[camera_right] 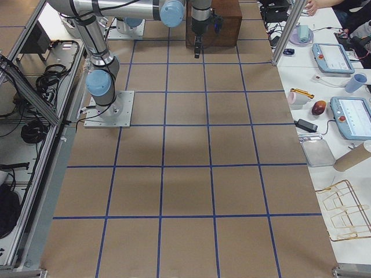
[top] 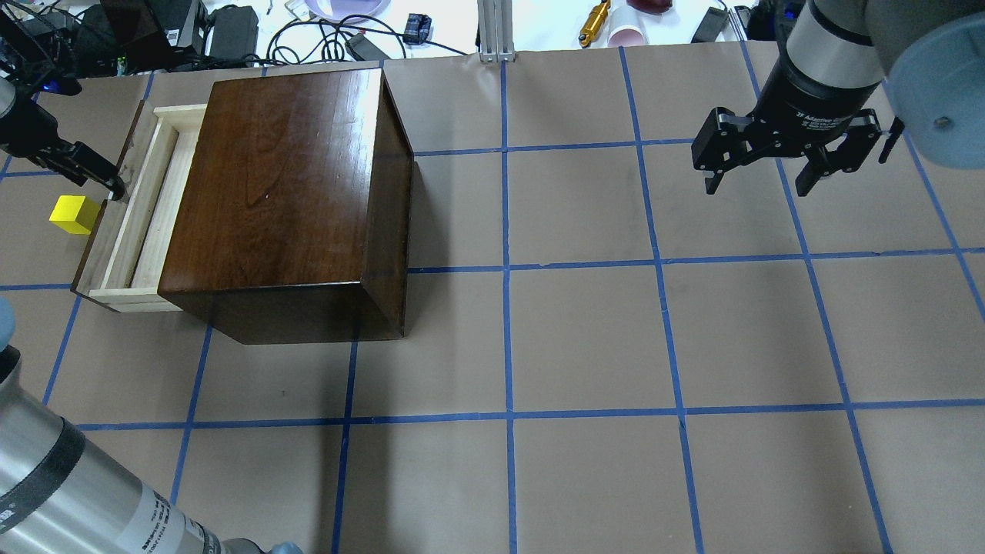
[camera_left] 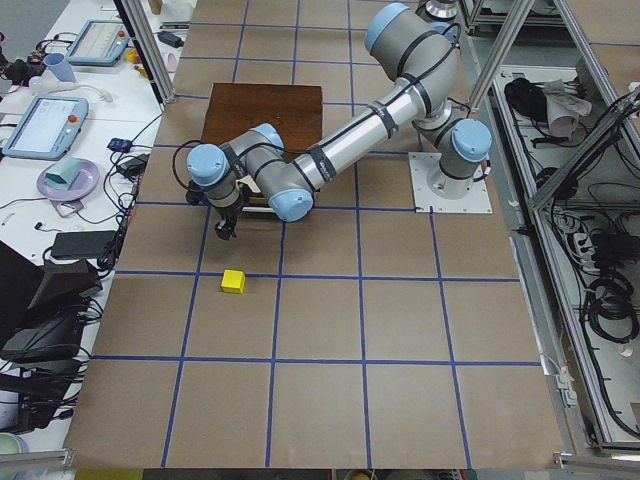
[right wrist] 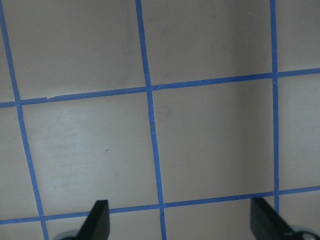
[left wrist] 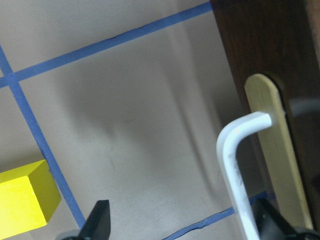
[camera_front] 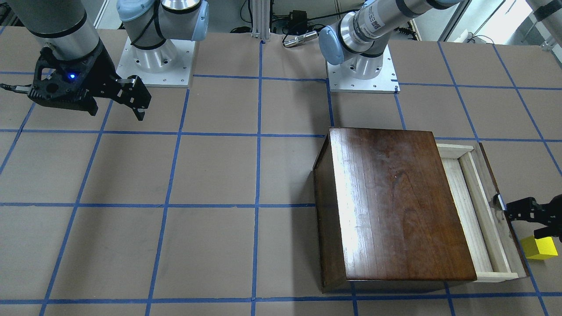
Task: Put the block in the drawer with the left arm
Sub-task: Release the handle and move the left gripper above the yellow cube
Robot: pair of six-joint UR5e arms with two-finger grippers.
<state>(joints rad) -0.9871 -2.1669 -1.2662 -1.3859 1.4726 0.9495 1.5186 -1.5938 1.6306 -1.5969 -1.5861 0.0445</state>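
The yellow block (camera_front: 541,248) lies on the table just outside the drawer's dark front; it also shows in the overhead view (top: 75,215) and the left wrist view (left wrist: 22,197). The drawer (camera_front: 466,219) stands partly pulled out of the dark-brown wooden box (camera_front: 395,197), its pale tray showing nothing inside it (top: 142,208). My left gripper (camera_front: 522,219) is open at the drawer front. In the left wrist view the metal pull (left wrist: 232,160) sits between its open fingertips, near the right one. My right gripper (top: 758,188) is open and empty, hanging above the table far from the box.
The brown table is marked with a grid of blue tape (top: 504,269). Both arm bases (camera_front: 153,61) stand at the robot's edge. Cables and small items (top: 331,31) lie beyond the table's far edge. Operator desks with tablets (camera_left: 50,120) run along that side.
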